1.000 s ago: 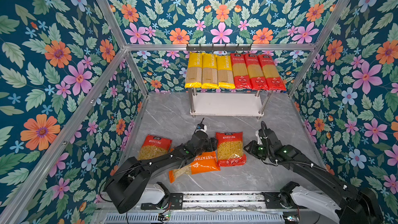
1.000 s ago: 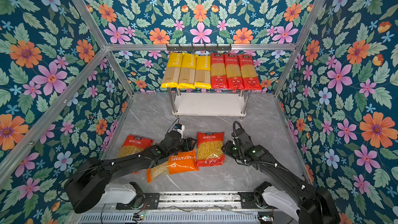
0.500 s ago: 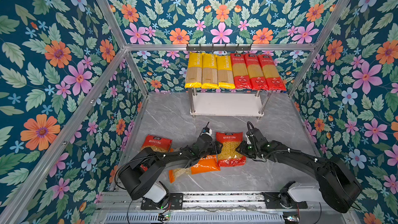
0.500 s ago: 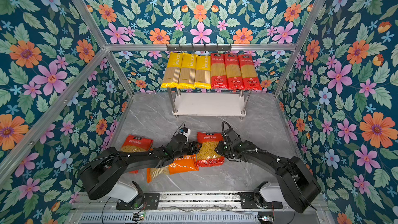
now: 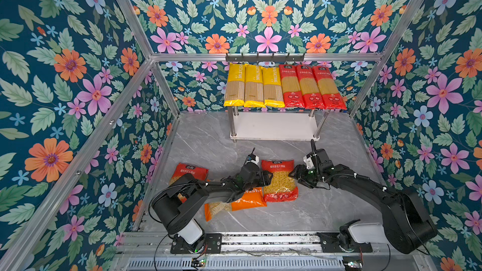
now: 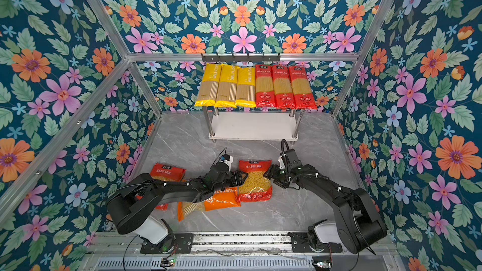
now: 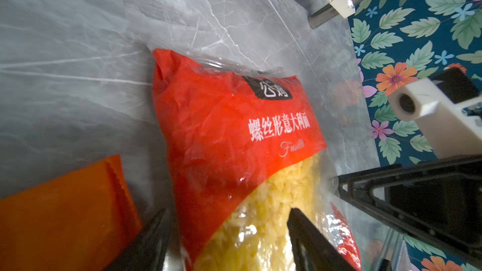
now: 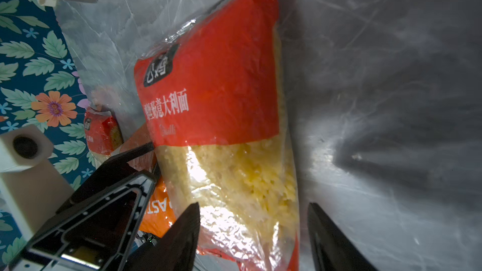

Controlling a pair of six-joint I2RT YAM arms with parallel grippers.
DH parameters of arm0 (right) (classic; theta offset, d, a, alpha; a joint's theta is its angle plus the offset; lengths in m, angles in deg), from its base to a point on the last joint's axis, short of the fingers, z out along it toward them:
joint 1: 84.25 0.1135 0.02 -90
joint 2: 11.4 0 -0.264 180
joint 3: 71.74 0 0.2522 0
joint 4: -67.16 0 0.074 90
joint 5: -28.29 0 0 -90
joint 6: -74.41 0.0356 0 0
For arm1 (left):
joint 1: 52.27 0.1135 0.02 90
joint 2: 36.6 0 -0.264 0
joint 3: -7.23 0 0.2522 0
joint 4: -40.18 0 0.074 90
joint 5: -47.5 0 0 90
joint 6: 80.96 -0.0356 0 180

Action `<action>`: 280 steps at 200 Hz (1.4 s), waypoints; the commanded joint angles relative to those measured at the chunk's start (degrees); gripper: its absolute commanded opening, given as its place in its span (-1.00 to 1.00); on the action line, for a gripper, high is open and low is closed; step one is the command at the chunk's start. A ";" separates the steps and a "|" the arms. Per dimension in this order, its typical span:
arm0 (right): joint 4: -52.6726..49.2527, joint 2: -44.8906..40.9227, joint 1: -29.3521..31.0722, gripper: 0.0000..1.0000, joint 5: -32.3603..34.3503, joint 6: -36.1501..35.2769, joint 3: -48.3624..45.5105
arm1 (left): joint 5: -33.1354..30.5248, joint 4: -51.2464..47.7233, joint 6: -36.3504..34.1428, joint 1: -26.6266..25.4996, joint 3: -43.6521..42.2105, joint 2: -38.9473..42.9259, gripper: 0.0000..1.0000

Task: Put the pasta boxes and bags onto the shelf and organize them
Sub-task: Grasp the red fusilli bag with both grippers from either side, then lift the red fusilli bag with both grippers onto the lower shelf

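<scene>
- Hands flank one pack: left hand (image 5: 268, 178) and right hand (image 5: 296, 177) both spread wide, each straddling an edge of the red fusilli bag (image 5: 279, 182), flat on the table (image 5: 300, 217), well apart from the shelf (image 5: 273, 126).
- Risk: slick loose film slips or bunches on closing; left hand could snag the orange bag (image 5: 247, 200) just beside.
- Left arm hides part of that orange bag; finger contact unclear.

Top views bright, sharp; wrist cams dimmer, soft w/ glare.
</scene>
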 commanded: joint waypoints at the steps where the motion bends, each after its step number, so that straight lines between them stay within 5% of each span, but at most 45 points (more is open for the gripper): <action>1: 3.31 2.37 1.85 0.31 -1.37 0.00 0.99 | 2.18 2.48 1.63 -0.87 1.03 -1.88 0.43; 38: 9.96 7.81 6.66 0.07 -2.41 -0.02 1.75 | 2.51 6.63 1.51 -1.66 1.67 -4.99 0.35; 112: 22.86 4.19 6.58 -0.68 -2.67 -1.24 -1.32 | 3.08 10.80 -3.11 -0.82 0.69 -1.86 -0.36; 156: 27.43 1.69 6.33 -0.91 -4.89 -0.79 -1.27 | 2.50 8.02 -6.54 0.60 1.48 3.57 -0.52; 218: 37.67 3.19 3.26 -1.00 -2.70 1.22 5.35 | 4.14 3.98 -14.39 7.90 9.54 6.08 -0.67; 280: 52.66 24.38 3.17 -1.00 3.04 -1.96 23.01 | 2.20 5.11 -25.43 16.41 21.80 -3.77 -0.64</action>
